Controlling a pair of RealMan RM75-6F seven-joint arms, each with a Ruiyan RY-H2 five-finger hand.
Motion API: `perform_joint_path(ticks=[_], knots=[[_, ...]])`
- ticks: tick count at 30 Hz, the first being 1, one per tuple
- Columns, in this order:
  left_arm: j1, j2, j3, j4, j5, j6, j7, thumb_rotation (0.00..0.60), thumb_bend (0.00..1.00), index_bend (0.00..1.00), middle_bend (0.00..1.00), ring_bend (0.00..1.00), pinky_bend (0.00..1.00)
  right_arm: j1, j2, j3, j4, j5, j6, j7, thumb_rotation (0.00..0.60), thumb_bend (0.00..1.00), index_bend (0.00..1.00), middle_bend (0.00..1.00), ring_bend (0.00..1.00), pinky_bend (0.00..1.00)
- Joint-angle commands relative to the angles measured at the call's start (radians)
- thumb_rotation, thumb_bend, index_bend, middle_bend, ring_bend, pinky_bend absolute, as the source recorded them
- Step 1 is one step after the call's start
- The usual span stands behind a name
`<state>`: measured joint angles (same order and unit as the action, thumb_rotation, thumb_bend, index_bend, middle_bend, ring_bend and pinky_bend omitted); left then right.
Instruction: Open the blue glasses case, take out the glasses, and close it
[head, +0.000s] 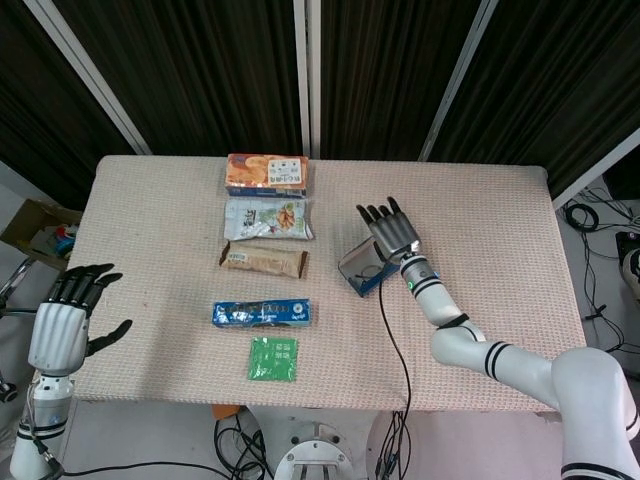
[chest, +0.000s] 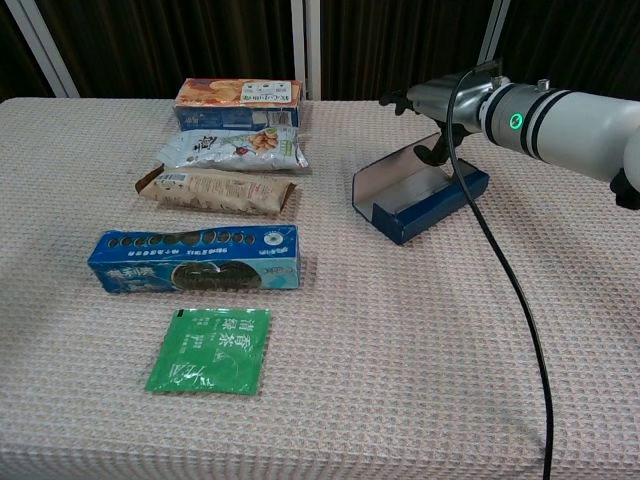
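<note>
The blue glasses case (head: 366, 274) (chest: 432, 205) lies open right of the table's middle, its pale-lined lid (head: 356, 259) (chest: 392, 176) tilted up toward the snacks. I cannot make out any glasses inside it. My right hand (head: 392, 232) (chest: 445, 100) hovers at the case's far right end, fingers stretched out straight, the thumb reaching down to the lid's edge. It grips nothing that I can see. My left hand (head: 65, 320) hangs beyond the table's left edge, fingers spread and empty; only the head view shows it.
A column of snacks runs down the left of centre: orange cookie box (head: 266, 172) (chest: 238, 93), white snack bag (head: 267, 218), brown bar (head: 263, 260), blue biscuit box (head: 261, 313) (chest: 193, 258), green sachet (head: 273, 358) (chest: 211, 350). A black cable (chest: 500, 270) trails from my right wrist across the cloth.
</note>
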<state>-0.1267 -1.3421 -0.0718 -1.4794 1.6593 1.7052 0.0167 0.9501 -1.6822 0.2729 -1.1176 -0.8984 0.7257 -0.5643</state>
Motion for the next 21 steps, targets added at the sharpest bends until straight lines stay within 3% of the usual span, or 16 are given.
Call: perform_joint_path(ticks=[1, 6, 12, 21], knots=[[0.002, -0.002, 0.0, 0.003, 0.0, 0.002, -0.004, 0.6, 0.02, 0.28, 0.23, 0.2, 0.21, -0.045, 0.088, -0.013, -0.121, -0.038, 0.065, 0.025, 0.6, 0.5, 0.0, 0.11, 0.1, 0.05], [-0.001, -0.012, 0.004, 0.009, 0.006, -0.005, -0.006, 0.6, 0.02, 0.28, 0.23, 0.2, 0.21, -0.12, 0.201, -0.089, -0.241, -0.079, 0.078, 0.065, 0.6, 0.69, 0.13, 0.13, 0.1, 0.05], [-0.006, -0.021, 0.004, 0.005, 0.016, -0.009, 0.003, 0.6, 0.02, 0.28, 0.23, 0.2, 0.21, -0.151, 0.217, -0.14, -0.236, -0.074, 0.042, 0.118, 0.6, 0.87, 0.2, 0.12, 0.06, 0.03], [0.002, -0.013, 0.006, -0.006, 0.016, -0.003, 0.013, 0.6, 0.02, 0.28, 0.23, 0.2, 0.21, -0.146, 0.16, -0.155, -0.145, -0.147, 0.009, 0.212, 0.6, 0.91, 0.24, 0.11, 0.06, 0.02]])
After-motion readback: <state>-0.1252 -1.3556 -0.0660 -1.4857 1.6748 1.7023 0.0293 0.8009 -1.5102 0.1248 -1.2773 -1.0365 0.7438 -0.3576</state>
